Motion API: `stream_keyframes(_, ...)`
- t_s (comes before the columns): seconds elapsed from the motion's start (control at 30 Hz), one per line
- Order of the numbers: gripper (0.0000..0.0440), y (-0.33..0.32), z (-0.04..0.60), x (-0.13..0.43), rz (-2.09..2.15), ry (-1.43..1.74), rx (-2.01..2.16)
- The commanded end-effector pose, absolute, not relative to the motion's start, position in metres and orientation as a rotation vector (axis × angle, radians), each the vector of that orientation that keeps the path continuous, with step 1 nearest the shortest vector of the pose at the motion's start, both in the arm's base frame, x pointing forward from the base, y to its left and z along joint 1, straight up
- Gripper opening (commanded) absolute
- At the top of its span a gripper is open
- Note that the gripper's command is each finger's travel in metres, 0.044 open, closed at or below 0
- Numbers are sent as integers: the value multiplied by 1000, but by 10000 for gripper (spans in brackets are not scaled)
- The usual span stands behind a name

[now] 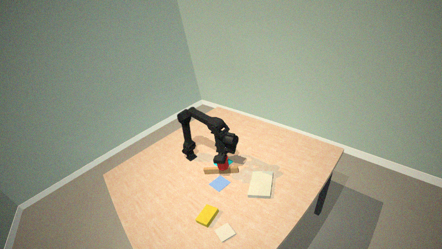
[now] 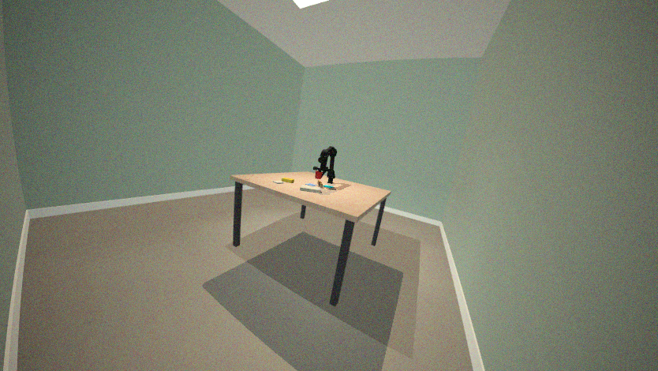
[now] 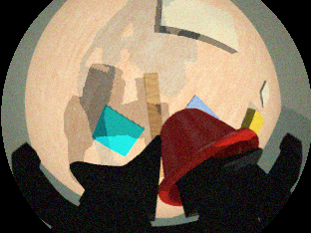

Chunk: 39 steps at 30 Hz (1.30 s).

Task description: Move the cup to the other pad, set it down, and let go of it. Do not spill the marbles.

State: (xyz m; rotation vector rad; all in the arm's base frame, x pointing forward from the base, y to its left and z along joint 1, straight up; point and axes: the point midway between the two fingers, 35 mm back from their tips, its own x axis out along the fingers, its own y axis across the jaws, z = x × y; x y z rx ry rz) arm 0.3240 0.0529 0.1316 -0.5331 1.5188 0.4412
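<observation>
The red cup [image 1: 222, 165] [image 2: 318, 174] [image 3: 186, 134] is held up off the table, above the area of the wooden bar. It looks a little tilted in the exterior view. My gripper [image 1: 220, 159] [image 3: 163, 138] is shut on the cup's wall, with one finger outside and the other reaching into its mouth. The marbles are hidden. The cyan pad [image 1: 230, 161] [image 2: 329, 187] [image 3: 120, 133] lies on the arm's side of the bar, partly behind the cup in the top view. The blue pad [image 1: 219, 184] [image 3: 200, 106] lies bare on the bar's other side.
The wooden bar [image 1: 210, 170] [image 3: 152, 100] lies between the pads. A thick cream slab [image 1: 261, 184] [image 2: 310, 189] [image 3: 196, 20] lies beside them. A yellow block [image 1: 207, 214] [image 2: 287, 180] [image 3: 256, 120] and a small cream tile [image 1: 224, 232] [image 2: 278, 181] lie farther from the arm.
</observation>
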Motion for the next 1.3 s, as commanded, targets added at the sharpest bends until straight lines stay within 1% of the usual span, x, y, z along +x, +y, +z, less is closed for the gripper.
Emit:
stream_keyframes(0.0, 0, 63, 135, 321, 452, 1498, -538)
stream_keyframes(0.63, 0, 110, 128, 292, 500, 1434, -585)
stream_keyframes(1.27, 0, 119, 92, 257, 483, 1425, -583)
